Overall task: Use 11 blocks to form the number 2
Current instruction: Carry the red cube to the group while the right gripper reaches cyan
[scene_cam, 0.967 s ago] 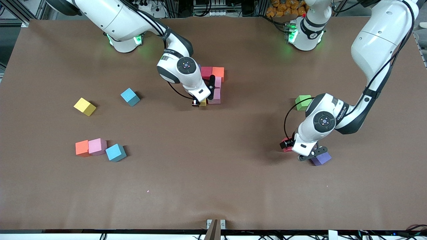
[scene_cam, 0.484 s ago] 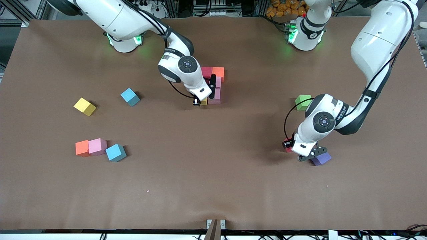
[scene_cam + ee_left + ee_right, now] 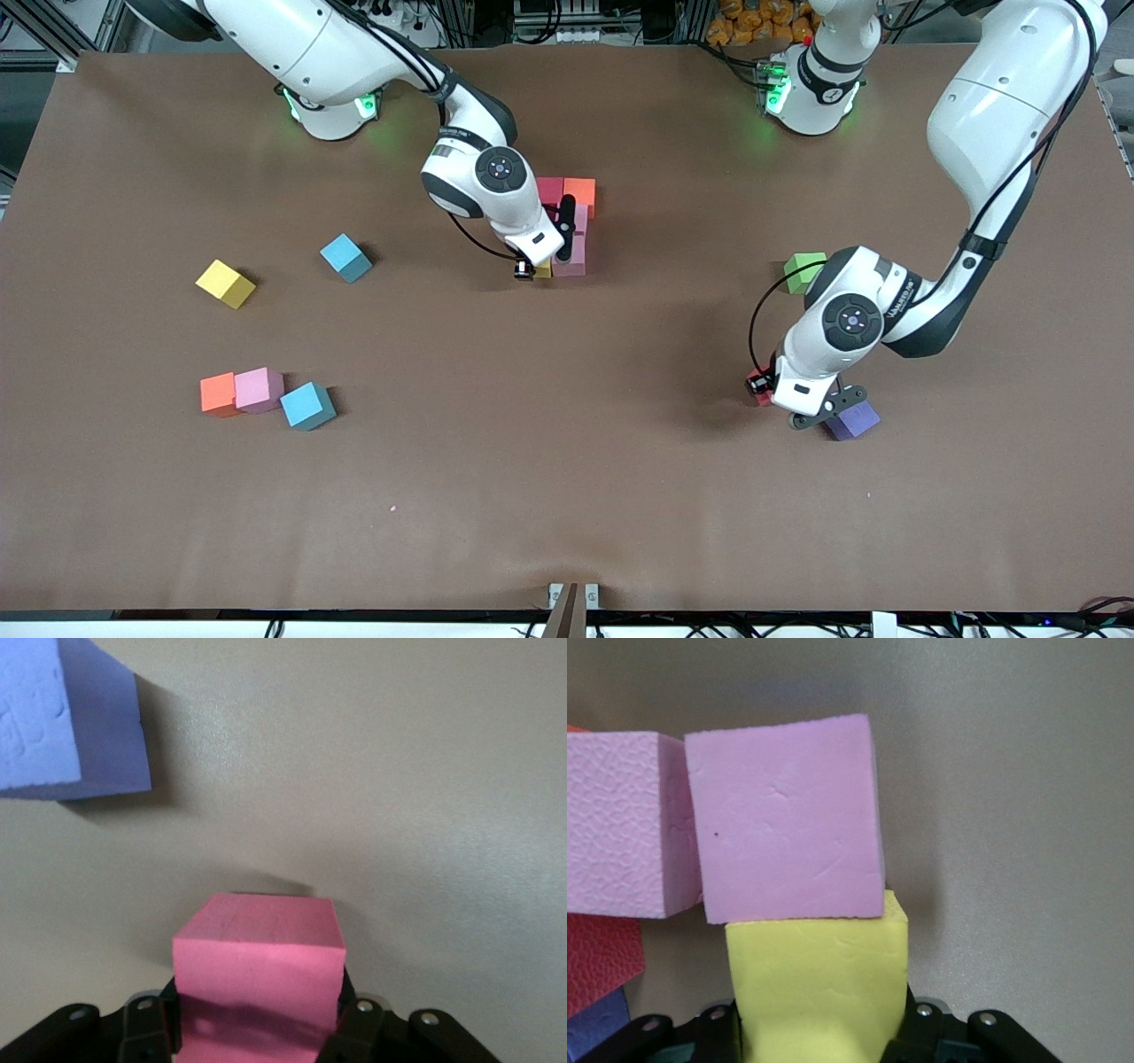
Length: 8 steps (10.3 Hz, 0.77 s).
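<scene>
The right gripper [image 3: 551, 257] is down at the half-built 2 [image 3: 567, 221] in the middle of the table, fingers clamped on a yellow block [image 3: 818, 979] that touches a pink block [image 3: 784, 828] there. Toward the left arm's end, the left gripper [image 3: 811, 412] is low over the table [image 3: 567, 496], fingers closed on a red block [image 3: 257, 979], with a purple block [image 3: 852, 419] just beside it. Other blocks lie scattered toward the right arm's end.

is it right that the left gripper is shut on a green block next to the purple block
No: the block in the left gripper is a red block, not green, as the left wrist view shows. It is shut on it beside the purple block.
</scene>
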Tool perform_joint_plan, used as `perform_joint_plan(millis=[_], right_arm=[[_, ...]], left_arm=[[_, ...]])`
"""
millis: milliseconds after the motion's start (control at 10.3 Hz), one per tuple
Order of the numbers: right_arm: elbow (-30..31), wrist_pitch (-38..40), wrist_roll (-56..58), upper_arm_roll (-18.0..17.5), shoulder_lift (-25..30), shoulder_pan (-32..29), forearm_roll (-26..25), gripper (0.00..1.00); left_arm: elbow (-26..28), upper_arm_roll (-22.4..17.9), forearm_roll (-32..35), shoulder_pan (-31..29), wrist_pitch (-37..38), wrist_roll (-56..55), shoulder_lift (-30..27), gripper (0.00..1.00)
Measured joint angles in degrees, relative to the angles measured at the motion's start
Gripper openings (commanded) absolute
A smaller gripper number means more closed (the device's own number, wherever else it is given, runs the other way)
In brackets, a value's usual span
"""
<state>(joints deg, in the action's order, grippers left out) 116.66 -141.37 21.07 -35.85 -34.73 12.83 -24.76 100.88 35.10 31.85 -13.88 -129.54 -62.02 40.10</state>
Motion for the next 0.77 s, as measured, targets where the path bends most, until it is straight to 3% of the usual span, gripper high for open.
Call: perform_joint_plan(millis=[97, 774], right_arm=[[0.00, 0.00, -0.89, 0.00, 0.00, 0.03, 0.00, 0.99], [-0.17, 0.24, -2.46, 0.12, -1.20, -0.13, 0.00, 1.00]], left_arm=[[-0.08, 0.49, 0.00, 0.22, 0.35, -2.16, -0.28, 0.26], [-0.58, 5.10, -3.33, 0.42, 3.34, -15.29, -2.29, 0.26]])
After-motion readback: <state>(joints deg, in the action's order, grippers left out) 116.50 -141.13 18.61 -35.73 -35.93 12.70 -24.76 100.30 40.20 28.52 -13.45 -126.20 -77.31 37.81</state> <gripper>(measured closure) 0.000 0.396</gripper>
